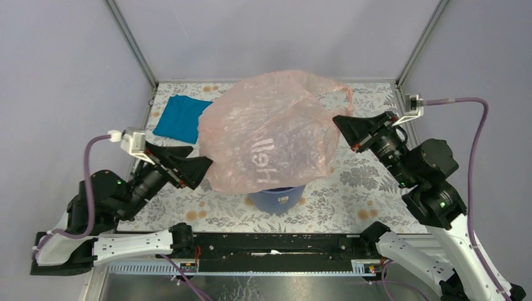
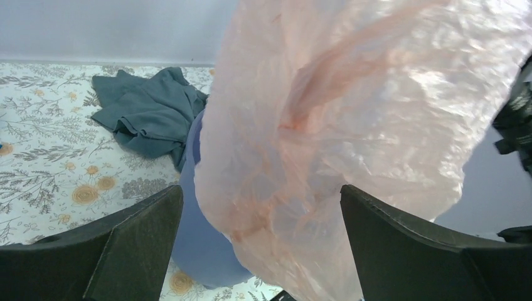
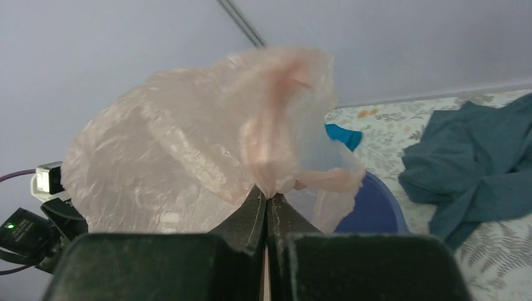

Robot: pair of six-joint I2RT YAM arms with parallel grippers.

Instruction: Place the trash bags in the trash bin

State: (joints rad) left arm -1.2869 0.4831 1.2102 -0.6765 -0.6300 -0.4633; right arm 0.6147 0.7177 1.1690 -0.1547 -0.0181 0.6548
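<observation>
Item 1, surface: I am looking at a table [image 1: 376, 182] that is wearing a pale cloth printed with grey leaves and orange flowers.

Item 2, room: plain lavender-grey walls [image 1: 63, 63] are closing in three sides. Two metal posts [image 1: 132, 44] are rising from the far corners.

Item 3, bag [image 1: 270, 132]: pink, see-through, with white lettering. It is hanging in the air over the middle of the table and ballooning wider than the bin below.

Item 4, bin [image 1: 276, 199]: blue-violet, standing upright under the bag. Only its near side is showing from above. I cannot tell whether the bag's bottom is reaching inside.

Item 5, right claw [image 3: 268, 197]: its fingers are pressing together on a gathered pink edge of the bag and holding it up.

Item 6, left claw [image 1: 201, 164]: its fingers are standing wide apart, facing the bag's left side and gripping nothing.

Item 7, teal cloth [image 1: 182, 118]: lying flat at the far left of the table.

Item 8, grey-blue garment [image 2: 147, 116]: lying crumpled on the table behind the bin.
</observation>
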